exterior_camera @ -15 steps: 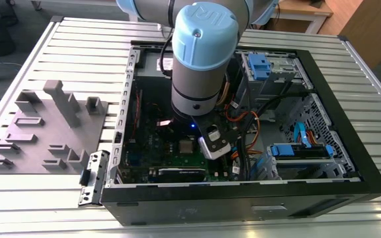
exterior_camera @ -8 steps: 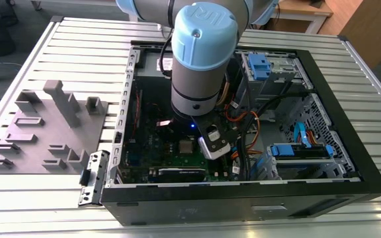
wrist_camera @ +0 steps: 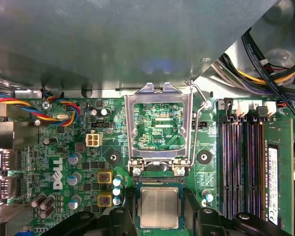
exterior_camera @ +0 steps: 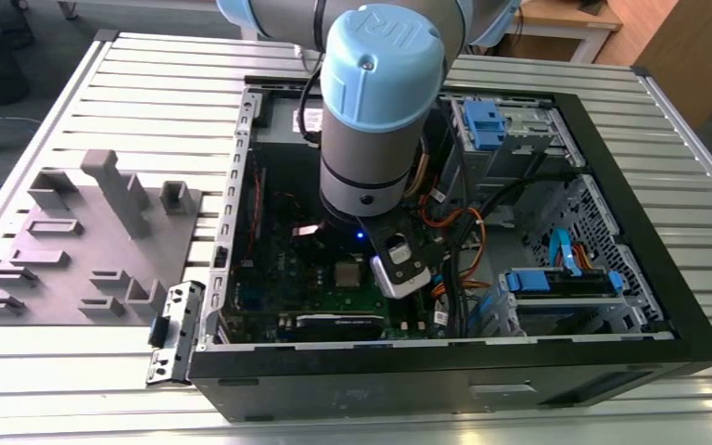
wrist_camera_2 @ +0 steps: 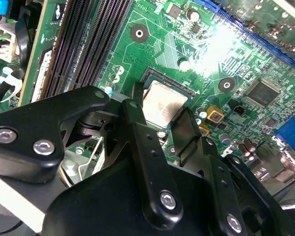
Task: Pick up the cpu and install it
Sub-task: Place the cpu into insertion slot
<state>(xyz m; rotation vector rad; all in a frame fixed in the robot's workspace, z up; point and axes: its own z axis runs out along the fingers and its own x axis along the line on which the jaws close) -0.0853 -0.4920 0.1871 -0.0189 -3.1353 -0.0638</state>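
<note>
The cpu [wrist_camera: 159, 206], a small silver-topped square chip, lies flat in the socket on the green motherboard [wrist_camera: 64, 147]. It also appears in the second wrist view [wrist_camera_2: 163, 102] and as a pale square in the exterior view [exterior_camera: 349, 272]. The socket's metal retention frame [wrist_camera: 160, 123] is flipped up and open beside it, with its lever [wrist_camera: 199, 98] raised. My gripper [wrist_camera: 159, 211] hangs low over the socket, its black fingers [wrist_camera: 127, 216] standing either side of the chip and gripping it by its edges. In the second wrist view the gripper [wrist_camera_2: 162, 125] straddles the chip the same way.
The board sits inside an open black PC case [exterior_camera: 653, 306] on a slatted metal table [exterior_camera: 146, 83]. RAM slots [wrist_camera: 243, 167] run along one side of the socket, and cable bundles [wrist_camera: 270, 54] lie near it. A grey plastic tray [exterior_camera: 84, 241] rests at the exterior view's left.
</note>
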